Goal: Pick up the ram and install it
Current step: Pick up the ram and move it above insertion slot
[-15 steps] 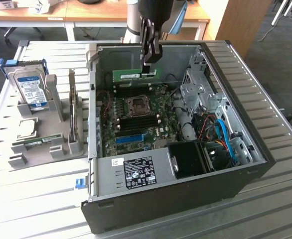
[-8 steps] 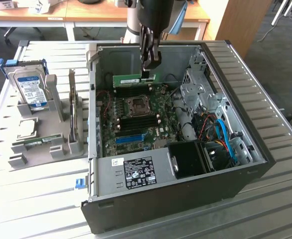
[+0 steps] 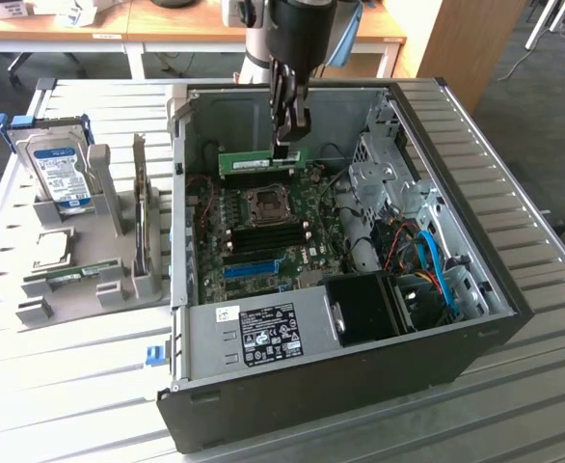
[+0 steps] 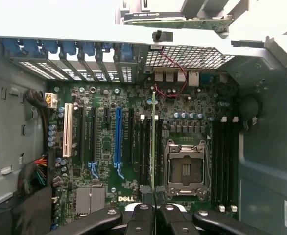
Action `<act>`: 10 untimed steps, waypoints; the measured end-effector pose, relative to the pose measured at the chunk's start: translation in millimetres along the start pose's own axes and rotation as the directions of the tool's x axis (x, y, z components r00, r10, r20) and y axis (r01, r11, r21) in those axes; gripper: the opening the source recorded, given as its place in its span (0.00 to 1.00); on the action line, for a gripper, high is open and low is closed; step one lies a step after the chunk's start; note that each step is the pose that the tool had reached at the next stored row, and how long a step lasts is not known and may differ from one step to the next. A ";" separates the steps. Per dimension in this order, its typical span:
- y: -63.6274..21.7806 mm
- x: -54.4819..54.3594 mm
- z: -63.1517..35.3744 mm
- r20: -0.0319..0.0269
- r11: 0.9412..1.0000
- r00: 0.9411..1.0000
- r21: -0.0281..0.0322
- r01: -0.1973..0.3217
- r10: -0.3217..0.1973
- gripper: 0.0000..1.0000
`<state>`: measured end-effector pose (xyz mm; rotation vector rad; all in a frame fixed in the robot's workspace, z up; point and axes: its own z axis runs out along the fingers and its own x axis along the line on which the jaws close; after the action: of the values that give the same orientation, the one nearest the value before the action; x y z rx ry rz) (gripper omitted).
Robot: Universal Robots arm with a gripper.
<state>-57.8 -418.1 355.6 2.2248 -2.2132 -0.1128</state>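
The long, thin green circuit-board ram (image 3: 260,162), carrying a pale rectangular label on its flat face, is hanging level inside the open tower, clamped at its upper edge between the dark metal fingers (image 4: 142,211) of the gripper (image 3: 284,145), which are pressing together on it. In the wrist view the ram (image 4: 153,142) is showing edge-on as a narrow green strip, running lengthwise along the bank of black plastic memory slots (image 4: 144,147); whether its lower edge is touching a slot cannot be told. Just beside those slots the square, silver-framed processor socket (image 4: 185,169) is lying open on the green, densely studded motherboard (image 4: 104,147), and farther across the board a long blue expansion slot (image 4: 117,137) and a white one (image 4: 67,137) are standing parallel. Thin red wires (image 4: 175,73) are looping near the perforated metal rear wall. The black, box-shaped steel computer case (image 3: 360,386) is lying on its side with a silver power supply (image 3: 254,333) and a black plastic fan shroud (image 3: 364,309) along its near edge. Outside it, toward the exterior view's left, a grey moulded rack (image 3: 109,260) is holding an upright silver, blue-labelled hard drive (image 3: 59,174) and a second green stick (image 3: 70,277) lying flat, all resting on a ribbed metal table (image 3: 533,251).
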 end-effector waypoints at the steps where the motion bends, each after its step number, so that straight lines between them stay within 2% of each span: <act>1: -0.1 0.1 1.0 0.000 1.000 1.000 0.000 0.000 0.000 0.12; 10: -0.4 0.4 7.3 0.000 1.000 1.000 0.000 0.000 0.000 0.12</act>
<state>-57.8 -418.1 348.3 2.2246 -2.2130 -0.1127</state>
